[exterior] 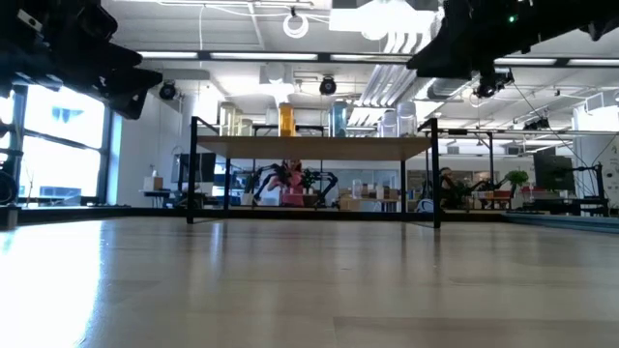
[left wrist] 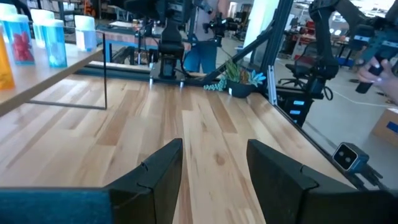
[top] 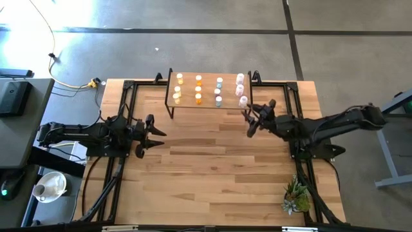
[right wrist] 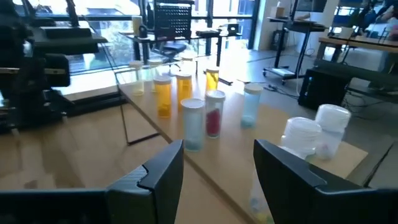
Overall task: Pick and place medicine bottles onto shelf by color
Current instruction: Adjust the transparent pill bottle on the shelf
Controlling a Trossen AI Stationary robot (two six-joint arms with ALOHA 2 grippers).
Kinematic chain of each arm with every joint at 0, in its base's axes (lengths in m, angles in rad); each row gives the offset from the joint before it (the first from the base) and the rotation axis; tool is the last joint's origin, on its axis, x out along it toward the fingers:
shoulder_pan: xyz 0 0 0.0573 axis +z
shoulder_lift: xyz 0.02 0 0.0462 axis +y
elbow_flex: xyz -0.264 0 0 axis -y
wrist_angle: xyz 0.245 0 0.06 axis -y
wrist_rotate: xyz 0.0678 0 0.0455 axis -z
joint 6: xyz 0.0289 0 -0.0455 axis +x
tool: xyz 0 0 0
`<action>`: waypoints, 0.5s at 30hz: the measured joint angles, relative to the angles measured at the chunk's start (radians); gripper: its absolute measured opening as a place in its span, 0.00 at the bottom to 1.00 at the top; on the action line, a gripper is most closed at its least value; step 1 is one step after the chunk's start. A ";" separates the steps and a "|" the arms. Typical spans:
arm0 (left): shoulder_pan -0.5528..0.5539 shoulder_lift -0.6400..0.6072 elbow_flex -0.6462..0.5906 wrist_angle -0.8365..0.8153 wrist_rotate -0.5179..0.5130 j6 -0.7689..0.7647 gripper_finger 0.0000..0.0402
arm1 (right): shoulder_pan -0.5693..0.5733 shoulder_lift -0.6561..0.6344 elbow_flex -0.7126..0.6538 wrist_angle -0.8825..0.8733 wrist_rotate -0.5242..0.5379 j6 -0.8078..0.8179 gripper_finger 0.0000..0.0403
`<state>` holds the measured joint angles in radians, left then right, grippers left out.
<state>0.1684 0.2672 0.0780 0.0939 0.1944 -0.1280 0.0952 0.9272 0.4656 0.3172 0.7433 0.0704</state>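
Grippers, two. Right gripper (top: 250,122): jaws spread and empty, nothing between the fingers in its wrist view; it hangs just off the right near corner of the shelf (top: 187,103), facing the rows of bottles. Left gripper (top: 153,133): jaws likewise parted with only bare tabletop between them; it sits at the table's left side, well apart from the shelf, and appears to be waiting.

Medicine bottles (top: 198,89), about a dozen, white-capped: all visible ones stand upright on the shelf board, sorted in columns running near to far. From left to right in the high view: yellowish, orange, a pale bluish-white column, then pale pink at the right edge. The right wrist view shows the same grouping from the side: orange bottle (right wrist: 163,94) and its neighbours farther off, clear-bodied ones in the middle, two whitish bottles (right wrist: 317,132) nearest the right end.

Table (top: 212,174): no bottle shows anywhere on its bare wood. A small potted plant (top: 296,196) stands at the near right corner.

Progress, as a judgement: sorting looks complete or very nearly so; nothing is left to collect, only the right arm's work at the shelf.
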 joint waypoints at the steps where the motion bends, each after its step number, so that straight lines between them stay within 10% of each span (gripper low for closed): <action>1: 0.000 0.000 -0.002 -0.001 0.000 0.000 0.42 | -0.021 0.000 0.000 -0.004 -0.020 0.000 0.46; 15: 0.000 0.000 -0.002 0.009 0.000 0.000 0.42 | -0.186 0.000 0.000 -0.152 -0.151 0.140 0.46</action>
<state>0.1684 0.2672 0.0757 0.1033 0.1944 -0.1280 -0.0907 0.9276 0.4656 0.1652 0.5925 0.2104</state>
